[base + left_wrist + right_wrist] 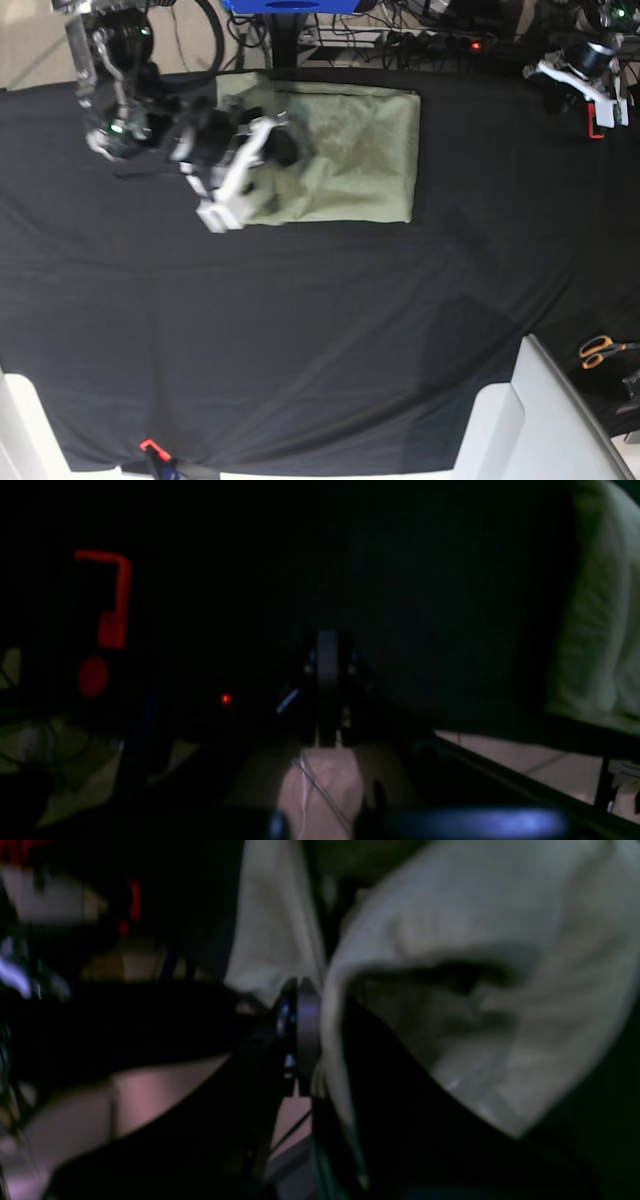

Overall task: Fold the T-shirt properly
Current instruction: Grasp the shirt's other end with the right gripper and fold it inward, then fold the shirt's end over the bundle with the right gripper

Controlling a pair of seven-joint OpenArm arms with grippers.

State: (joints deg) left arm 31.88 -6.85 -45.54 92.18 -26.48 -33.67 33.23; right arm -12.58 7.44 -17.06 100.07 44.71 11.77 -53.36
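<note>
One T-shirt [350,150] lies folded near desk's far edge | soft, light; best pinched at hem | right end effector [300,1040] clamped on its cloth | left end effector [600,90] closed, empty.

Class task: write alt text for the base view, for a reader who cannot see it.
A pale green T-shirt, folded into a rough rectangle, lies on a black table covering, with the right hand closed on its left edge. The left hand is off at the top right corner, and orange-handled scissors lie at the right edge.
</note>
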